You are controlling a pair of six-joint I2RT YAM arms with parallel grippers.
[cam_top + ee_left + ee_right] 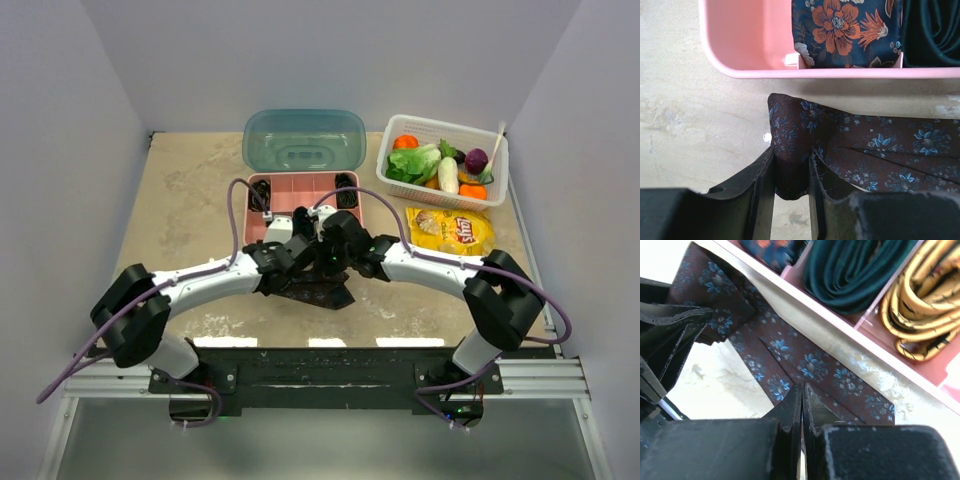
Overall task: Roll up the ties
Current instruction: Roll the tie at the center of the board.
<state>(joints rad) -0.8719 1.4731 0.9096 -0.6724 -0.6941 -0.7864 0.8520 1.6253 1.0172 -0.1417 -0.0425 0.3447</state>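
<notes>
the maroon tie lies on the desk, just beside the pink tray, at 6 o'clock of its near wall. the left pincer is pinching a bunched fold at the tie's end, with cloth filling the gap between its fingers. the right pincer is pressed together with its tips on the cloth farther along. whether a layer is caught between them i cannot tell.

the fabric looks thin, limp and probably slick, so a coil would likely spring loose. the best hold seems to be across the full width at the folded end, with the free length kept taut.

the top view hides the tie almost wholly beneath the two arms and shows only a dark patch. the left wrist view shows the grip and a navy floral tie in the tray at 12 o'clock. the right wrist view shows the rolled green tie and the gold tie in their compartments, toward 1 o'clock.
</notes>
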